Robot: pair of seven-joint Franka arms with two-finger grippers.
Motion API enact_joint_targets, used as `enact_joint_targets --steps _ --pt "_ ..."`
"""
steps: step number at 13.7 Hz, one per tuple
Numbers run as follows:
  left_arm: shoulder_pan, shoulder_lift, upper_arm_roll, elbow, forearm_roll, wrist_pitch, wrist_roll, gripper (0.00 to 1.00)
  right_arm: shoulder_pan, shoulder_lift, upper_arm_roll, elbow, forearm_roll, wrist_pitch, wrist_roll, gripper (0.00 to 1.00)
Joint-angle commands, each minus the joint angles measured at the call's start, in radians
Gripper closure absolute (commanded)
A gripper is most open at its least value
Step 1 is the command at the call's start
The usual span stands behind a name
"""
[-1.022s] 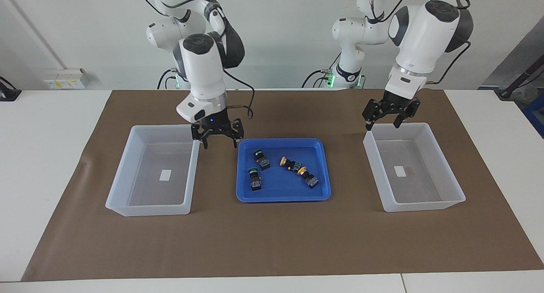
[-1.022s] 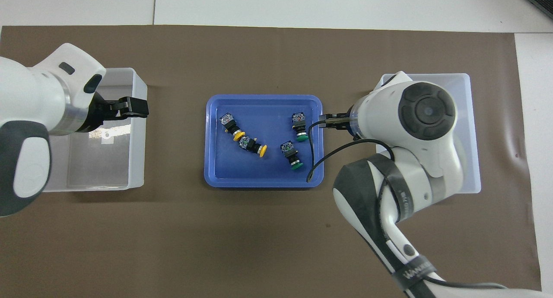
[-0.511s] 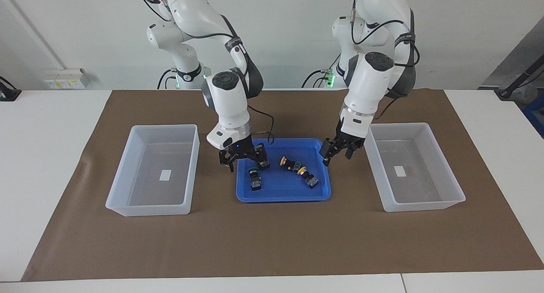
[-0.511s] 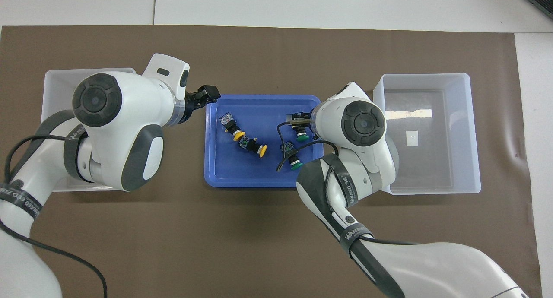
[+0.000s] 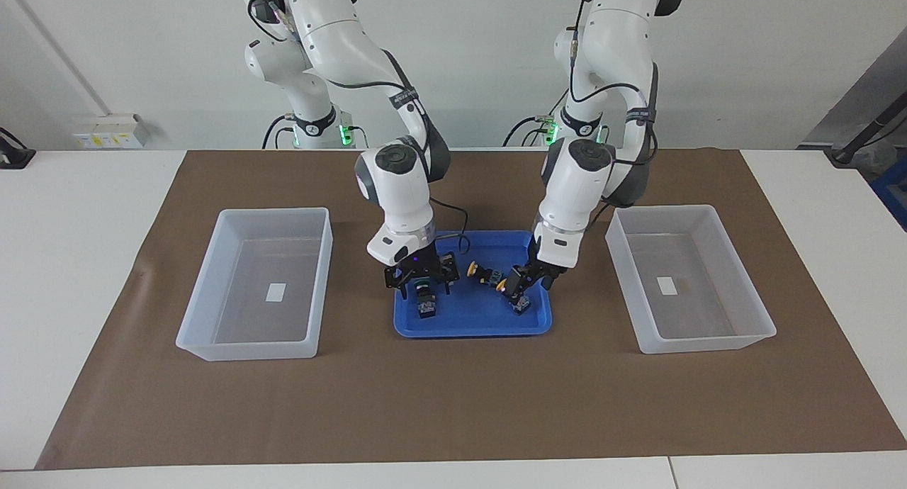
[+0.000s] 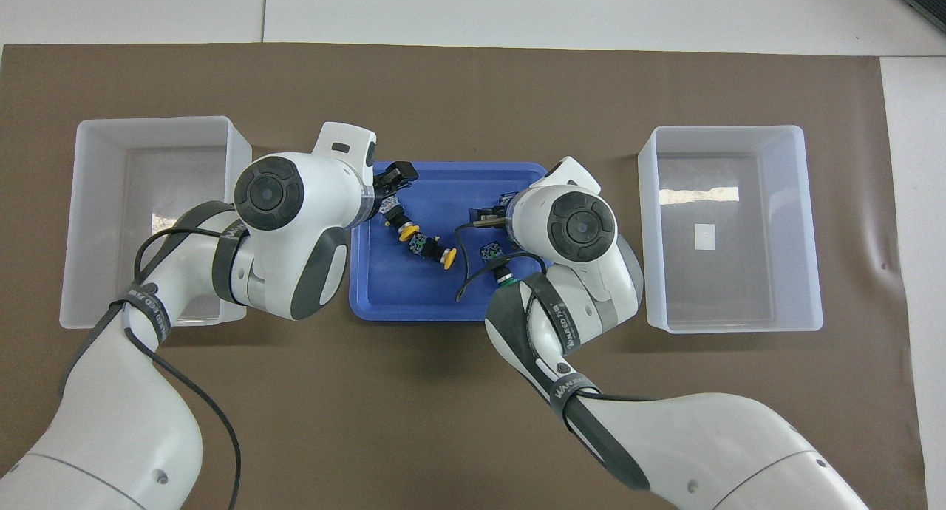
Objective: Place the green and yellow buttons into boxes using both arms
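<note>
Right gripper (image 5: 419, 280): low inside the blue tray (image 5: 471, 326), at the tray's end toward the right arm. Its fingers (image 5: 397, 285) are spread, one on each side of a green-capped button (image 5: 424, 299). Whether they touch it cannot be told. A second green-capped button (image 6: 507, 201) lies in the tray nearer the robots, largely hidden under this arm.

Left gripper (image 5: 526, 280): low over the tray's end toward the left arm, directly above a yellow-capped button (image 5: 516, 298). Its fingers appear wide apart around that button; contact cannot be told. The other yellow-capped button (image 5: 479, 272) lies just beside it, toward the tray's middle and nearer the robots. In the overhead view the two yellow-capped buttons form a slanted line, nearly end to end.

All four buttons lie on their sides in the tray.

Boxes: one translucent box (image 5: 212, 336) stands toward the right arm's end of the table, the other box (image 5: 708, 344) toward the left arm's end, each well apart from the tray. Each shows only a small white label on its floor. Tray and boxes rest on a brown mat (image 5: 453, 404).
</note>
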Motion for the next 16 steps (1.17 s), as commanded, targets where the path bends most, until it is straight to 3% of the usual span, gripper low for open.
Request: enact_joint_targets --steps 1,4,5,8,9,10,11,13,15,16 --pt "-0.026 0.013 0.019 -0.014 -0.018 0.028 -0.010 0.00 -0.002 0.019 0.011 0.017 0.030 0.013 -0.042 0.00" --pt "-0.026 0.027 0.019 -0.017 -0.016 0.034 -0.008 0.00 0.002 0.024 0.014 0.008 0.030 0.011 -0.049 0.00" --pt "-0.038 0.039 0.019 -0.024 -0.016 0.034 -0.011 0.00 0.002 0.024 0.014 0.005 0.030 0.001 -0.068 0.05" --pt "-0.054 0.042 0.020 -0.061 -0.016 0.077 -0.011 0.00 -0.001 0.024 0.014 0.005 0.030 -0.003 -0.121 0.61" --pt "-0.054 0.042 0.020 -0.070 -0.016 0.088 -0.010 0.00 -0.001 0.024 0.014 0.005 0.032 -0.006 -0.121 0.85" --pt "-0.054 0.042 0.020 -0.081 -0.016 0.091 -0.010 0.00 0.001 0.024 0.014 0.006 0.030 -0.010 -0.116 1.00" --pt "-0.055 0.042 0.020 -0.089 -0.015 0.095 -0.010 0.02 0.004 0.024 0.014 0.011 0.032 -0.018 -0.113 1.00" --pt "-0.054 0.042 0.020 -0.087 -0.013 0.097 -0.005 0.30 0.002 0.021 0.014 0.028 0.032 -0.039 -0.113 1.00" --pt "-0.046 0.044 0.022 -0.080 -0.001 0.097 0.019 0.68 -0.007 -0.010 0.013 0.054 0.033 -0.110 -0.111 1.00" --pt "-0.045 0.044 0.022 -0.077 -0.001 0.095 0.033 0.81 -0.016 -0.045 0.013 0.069 0.035 -0.157 -0.110 1.00"
